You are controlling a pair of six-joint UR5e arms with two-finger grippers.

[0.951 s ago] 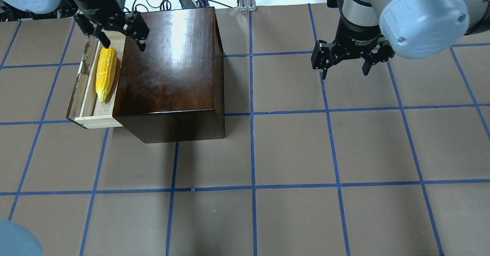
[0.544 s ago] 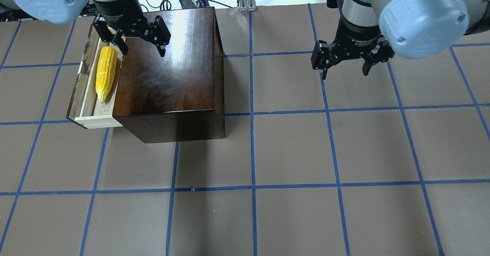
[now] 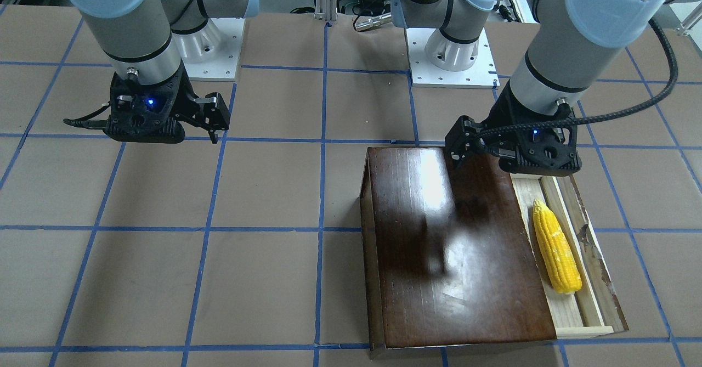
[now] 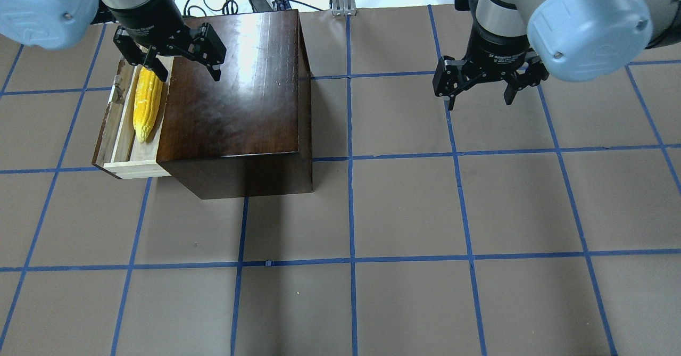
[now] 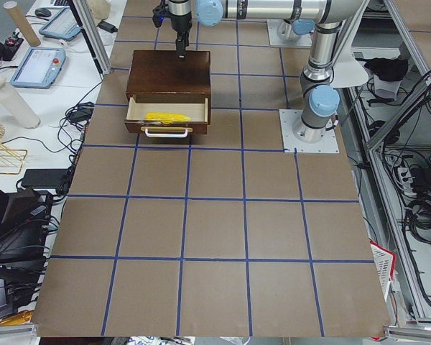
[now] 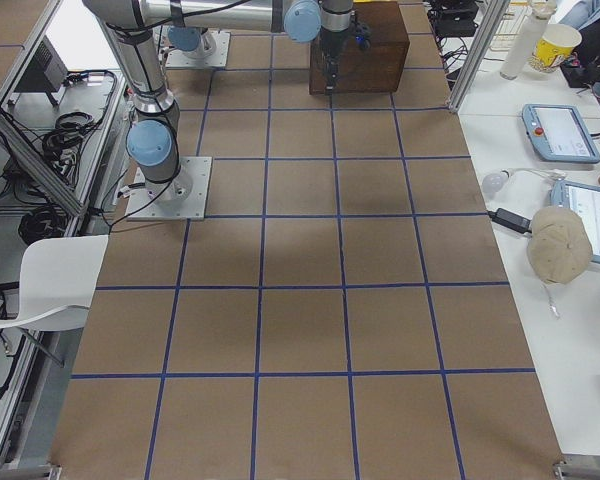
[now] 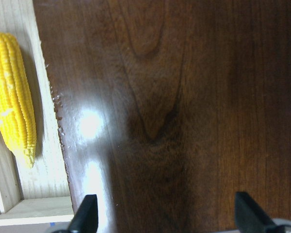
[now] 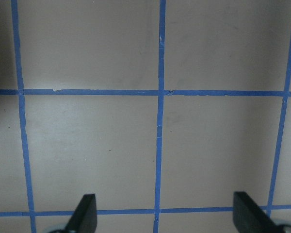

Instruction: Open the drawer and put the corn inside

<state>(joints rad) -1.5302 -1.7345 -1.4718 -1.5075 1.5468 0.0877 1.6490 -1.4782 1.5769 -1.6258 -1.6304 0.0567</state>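
A table [image 4: 404, 207] covered in brown paper with a blue tape grid is carrying everything. On the robot's left side a glossy dark-brown box [image 4: 234, 90] is standing, its top catching a bright glare. The drawer [image 4: 134, 168] is sticking out of the box's left face, pulled open, showing its pale bare wood floor; its worn dark front panel is facing outward, and the whitish handle [image 5: 165, 131] is showing in the exterior left view.

The left gripper [image 4: 185, 68] is hanging above the box's top, near the edge that borders the drawer and toward the far end. Its fingers are spread wide with nothing between them but the wood below. The right gripper [image 4: 480, 98] is hovering well apart over bare table, fingers likewise spread wide and empty.

The corn [image 4: 146, 106] is lying flat inside the open drawer, lengthwise along it, just beside the box, its pointed tip aiming toward the robot
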